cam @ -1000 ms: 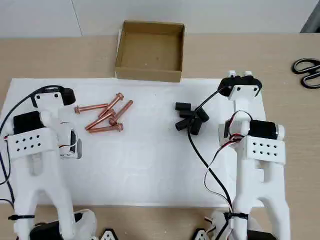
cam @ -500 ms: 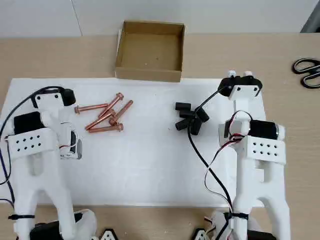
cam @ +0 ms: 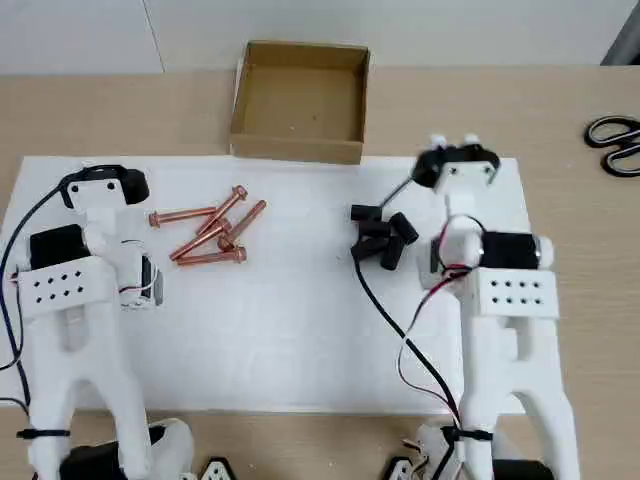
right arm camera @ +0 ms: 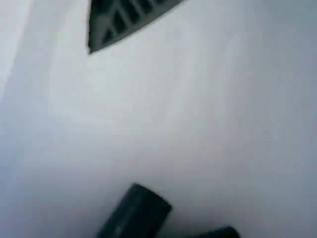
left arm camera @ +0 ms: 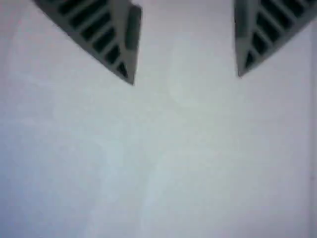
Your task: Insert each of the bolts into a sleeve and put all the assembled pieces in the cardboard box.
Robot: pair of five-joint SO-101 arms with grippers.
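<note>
The wooden table [cam: 100,110] carries a big white sheet [cam: 290,340], and both arms stand over the sheet's near edge. The left arm [cam: 70,280] is on the left side, with its head just beside the bolts. The right arm [cam: 505,295] is on the right side, with its head just beside the sleeves.

The cardboard box [cam: 296,149] is brown, square and open on top. It sits on the table beyond the far edge of the sheet and touches that edge. I see nothing inside it.

Black scissors [cam: 615,143] lie on the table far to the right, well apart from everything.

The bolts [cam: 210,235] are copper-coloured, long and thin, each with a wider head. I count five, in a loose heap where some cross each other. The sleeves [cam: 383,238] are short black tubes, several of them bunched together and touching. No bolt is in a sleeve.

From the high view I cannot judge the grippers, as the arms cover them. The left wrist view adds this: the left gripper [left arm camera: 185,64] is spread wide, holds nothing and hangs over bare sheet. In the right wrist view the right gripper [right arm camera: 124,20] is above the sheet, with two sleeves [right arm camera: 136,213] near it. Whether it is open or closed I cannot tell.
</note>
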